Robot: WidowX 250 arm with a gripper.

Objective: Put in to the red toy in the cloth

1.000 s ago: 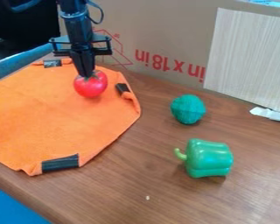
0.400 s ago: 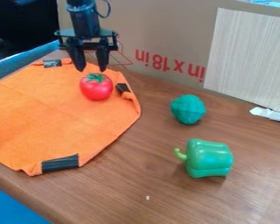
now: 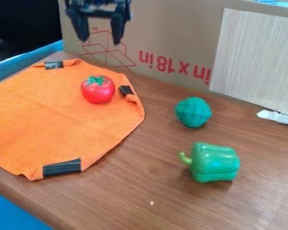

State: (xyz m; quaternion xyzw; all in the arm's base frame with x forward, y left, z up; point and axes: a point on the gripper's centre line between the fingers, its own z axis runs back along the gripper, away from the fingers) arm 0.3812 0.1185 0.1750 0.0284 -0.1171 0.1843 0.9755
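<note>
Surface (image 3: 116, 202): brown wood grain, its front edge running down at a slant past a flat blue area (image 3: 14, 213) at lower left; a tiny pale speck (image 3: 152, 203) lies near the front.
Green pepper (image 3: 213, 164): toy, lying on its side at right, stem pointing left, apart from the cloth.
Orange cloth (image 3: 62, 121): spread over the left side, with a black band (image 3: 62, 167) along its near edge and smaller dark bands (image 3: 54, 65) (image 3: 126, 90) towards the back.
Teal ball (image 3: 193, 112): round, textured, behind the pepper and right of the cloth.
Red toy (image 3: 98, 90): a tomato, green leaves on top, resting on the cloth near its far right edge, just beside one dark band.
Tool (image 3: 101, 42): black, high above and behind the tomato, fingers spread, holding nothing, well apart from the toy.
Cardboard (image 3: 164, 40): tan, red print, standing behind everything, with a pale wood-grain panel (image 3: 254, 58) at right.
Change: a second ago the fingers met at the tomato's top; then they parted, and the tool has since risen away. The tomato has ended slightly to the right and stays on the cloth.
Meaning for the task: the placing looks finished; probably only backing the arm away remains. The round toy could still roll if nudged.
</note>
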